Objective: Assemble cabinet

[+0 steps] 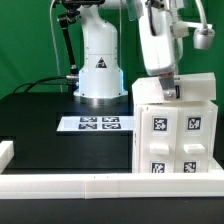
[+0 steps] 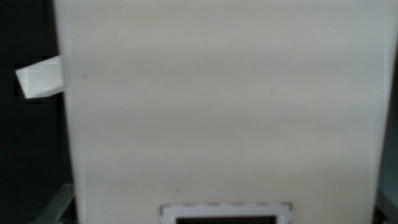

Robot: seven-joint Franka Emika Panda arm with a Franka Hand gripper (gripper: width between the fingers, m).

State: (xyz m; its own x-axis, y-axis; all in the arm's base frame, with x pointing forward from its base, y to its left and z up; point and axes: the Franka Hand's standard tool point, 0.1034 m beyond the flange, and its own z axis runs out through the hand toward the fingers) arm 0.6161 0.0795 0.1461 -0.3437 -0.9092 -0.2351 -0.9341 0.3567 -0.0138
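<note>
We see the cabinet (image 1: 178,128) standing at the right of the exterior view, its tagged front face toward the camera and its base close behind the white rail (image 1: 100,182) that runs along the lower edge of the frame. The gripper (image 1: 170,92) sits directly on or just above the cabinet's top, at upper right. The jaws are partly open, holding the cabinet's top piece: the exterior view shows a metal finger against its front, and the wrist view shows only a broad white panel (image 2: 222,110) of the cabinet filling the frame, with a tag edge (image 2: 226,213) at the bottom centre.

We judge the step in hand to be pressing or seating work on the cabinet's top, or a grasp there. The next move is to open the jaws and release the top piece.

On the black worktop (image 1: 40,125), the marker board (image 1: 96,123) lies left of the cabinet, near centre frame, apart from it. The robot base (image 1: 99,65) stands behind. Nothing blocks the arm.
</note>
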